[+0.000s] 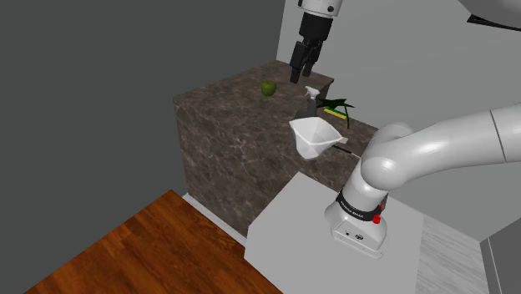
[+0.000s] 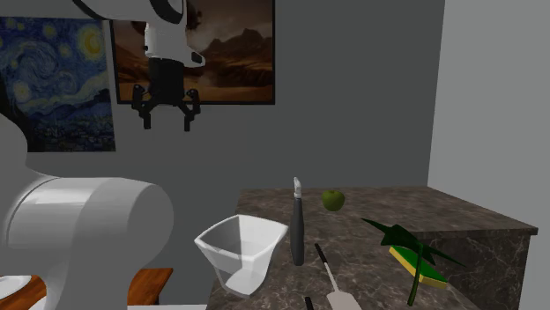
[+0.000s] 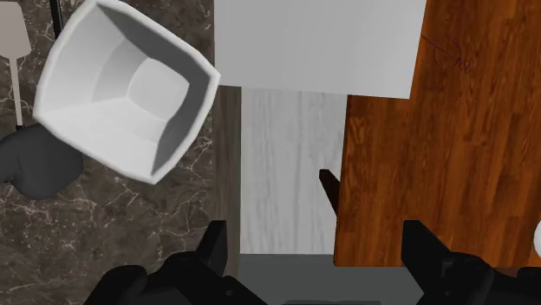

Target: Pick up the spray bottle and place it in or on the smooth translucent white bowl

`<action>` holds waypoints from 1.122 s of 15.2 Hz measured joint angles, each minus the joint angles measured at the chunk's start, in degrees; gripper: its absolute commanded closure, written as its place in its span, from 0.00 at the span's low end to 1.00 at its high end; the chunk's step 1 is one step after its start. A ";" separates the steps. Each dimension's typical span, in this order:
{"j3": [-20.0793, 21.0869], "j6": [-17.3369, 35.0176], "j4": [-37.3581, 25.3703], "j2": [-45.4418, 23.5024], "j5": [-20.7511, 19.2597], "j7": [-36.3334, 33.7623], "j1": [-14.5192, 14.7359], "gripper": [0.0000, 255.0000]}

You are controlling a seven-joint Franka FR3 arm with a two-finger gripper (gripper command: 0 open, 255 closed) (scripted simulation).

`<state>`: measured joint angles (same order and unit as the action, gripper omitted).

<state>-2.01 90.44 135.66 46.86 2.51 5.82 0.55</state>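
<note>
High up, out past cntr point(image 1: 225, 125) edge — gripper point(image 1: 296, 79) spread.

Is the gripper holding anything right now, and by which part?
Nothing. The gripper hangs open, high up and off to the side of the spray bottle, which stands on the counter beside the bowl.

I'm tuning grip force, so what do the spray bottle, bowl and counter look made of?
Spray bottle: dark grey matt body, pale nozzle; probably plastic, though nothing settles it. Bowl: smooth white walls, slightly see-through; plastic or frosted glass. Counter: dark brown stone, marble-like, with pale veins.
</note>
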 measured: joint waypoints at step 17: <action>-17.31 13.46 2.47 -10.02 -11.95 18.98 -5.66 0.00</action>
<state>-19.32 103.90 138.13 36.84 -9.44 24.80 -5.11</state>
